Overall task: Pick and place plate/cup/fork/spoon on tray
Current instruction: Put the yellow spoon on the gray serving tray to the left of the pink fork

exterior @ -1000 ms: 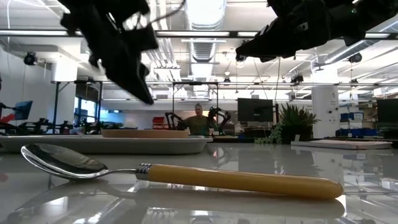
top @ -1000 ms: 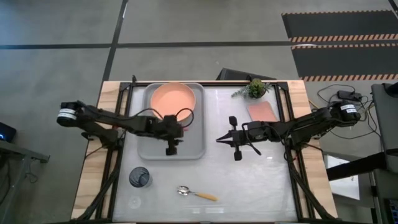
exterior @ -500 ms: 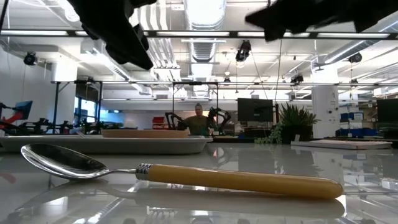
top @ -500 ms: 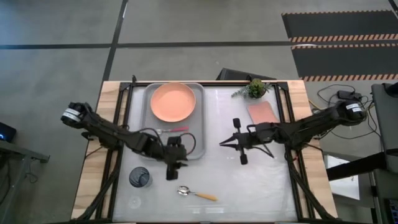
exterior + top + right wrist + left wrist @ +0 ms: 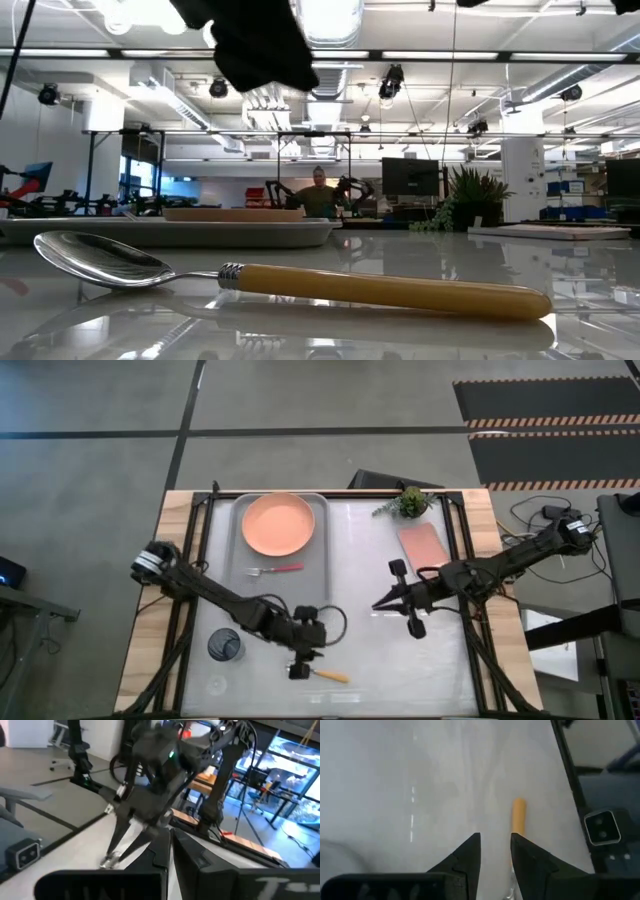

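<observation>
Round salmon-orange plate (image 5: 277, 524) and pink-handled metal fork (image 5: 274, 569) inside light-grey rectangular tray (image 5: 233, 563); dark grey-blue cup (image 5: 224, 646) and orange-handled spoon (image 5: 322, 674) on table, outside.

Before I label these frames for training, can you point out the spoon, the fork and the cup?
spoon (image 5: 385, 290), low view, middle of its orange-yellow handle.
fork (image 5: 287, 568), high view, on its pink-red handle, lying on the tray.
cup (image 5: 225, 646), high view, centre of its round opening.

left tool (image 5: 297, 671) – low at table's near edge, fingers slightly apart | right tool (image 5: 379, 606) – mid-table, fingers closed
</observation>
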You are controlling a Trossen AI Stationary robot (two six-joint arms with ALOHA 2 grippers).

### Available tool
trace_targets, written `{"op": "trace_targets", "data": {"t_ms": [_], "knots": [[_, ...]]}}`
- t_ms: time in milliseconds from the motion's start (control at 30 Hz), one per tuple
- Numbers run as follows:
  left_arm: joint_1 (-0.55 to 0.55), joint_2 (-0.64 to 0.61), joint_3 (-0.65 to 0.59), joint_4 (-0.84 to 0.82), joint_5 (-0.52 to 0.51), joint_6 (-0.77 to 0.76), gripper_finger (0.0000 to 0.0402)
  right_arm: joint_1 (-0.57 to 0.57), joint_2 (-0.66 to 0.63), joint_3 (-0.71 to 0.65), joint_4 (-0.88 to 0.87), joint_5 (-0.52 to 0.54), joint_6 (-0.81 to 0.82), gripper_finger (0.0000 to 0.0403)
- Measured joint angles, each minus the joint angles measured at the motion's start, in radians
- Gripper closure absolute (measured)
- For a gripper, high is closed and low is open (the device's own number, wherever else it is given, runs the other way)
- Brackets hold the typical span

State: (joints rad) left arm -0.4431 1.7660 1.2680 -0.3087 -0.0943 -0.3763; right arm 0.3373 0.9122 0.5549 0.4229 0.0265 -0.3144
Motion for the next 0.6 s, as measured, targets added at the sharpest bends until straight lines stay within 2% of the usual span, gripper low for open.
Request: {"op": "trace_targets", "data": {"t_ms": [167, 333, 600], "knots": [[-0.014, 0.083, 0.07, -0.1, 0.025, -0.042, 0.0313, 0.045, -0.018, 0.0, -0.008, 0.0, -0.004, 0.0394], [-0.039, 0.128, 0.074, -0.109, 0.129, -0.126, 0.0302, 0.06, -0.022, 0.0, -0.02, 0.001, -0.024, 0.0394], [-0.056, 0.127, 0.053, -0.09, 0.102, -0.135, 0.0261, 0.06, -0.022, 0.0, -0.015, 0.003, -0.055, 0.0394]]}}
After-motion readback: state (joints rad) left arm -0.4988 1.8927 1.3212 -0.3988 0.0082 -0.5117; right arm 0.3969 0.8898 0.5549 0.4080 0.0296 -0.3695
